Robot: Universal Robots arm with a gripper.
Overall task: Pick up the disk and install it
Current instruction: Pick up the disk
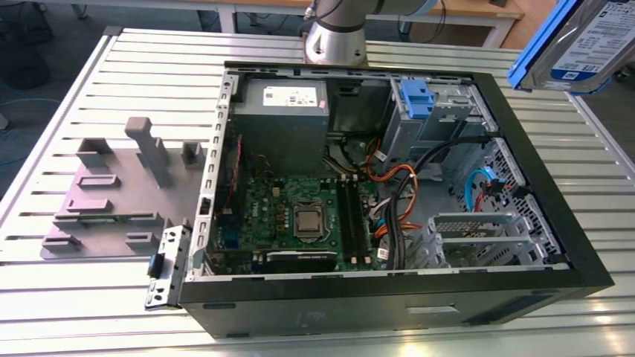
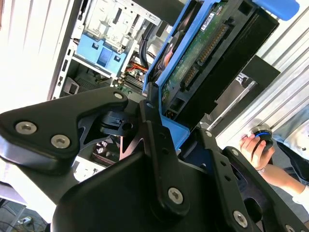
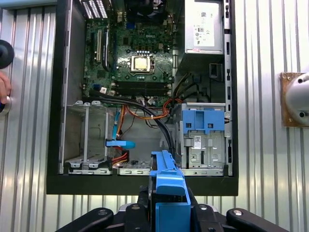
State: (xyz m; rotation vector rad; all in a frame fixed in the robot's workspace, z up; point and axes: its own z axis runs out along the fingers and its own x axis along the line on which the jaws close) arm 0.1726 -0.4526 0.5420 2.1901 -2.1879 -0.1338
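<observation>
Fingers [image 2: 157, 140] grip the flat silver hard drive [image 2: 203, 58] in its blue plastic carrier; we find it held above the open black metal computer case [image 1: 397, 301].

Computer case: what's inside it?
A green motherboard, a grey power supply, bundled cables and a metal drive bay with a blue latch. The cables hide whatever lies beneath them.

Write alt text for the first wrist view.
The hand grips the disk, seen edge-on in its blue carrier, above an open computer case on a slatted metal table. Inside the case are a motherboard, a grey power supply and a drive bay with a blue latch.
</observation>
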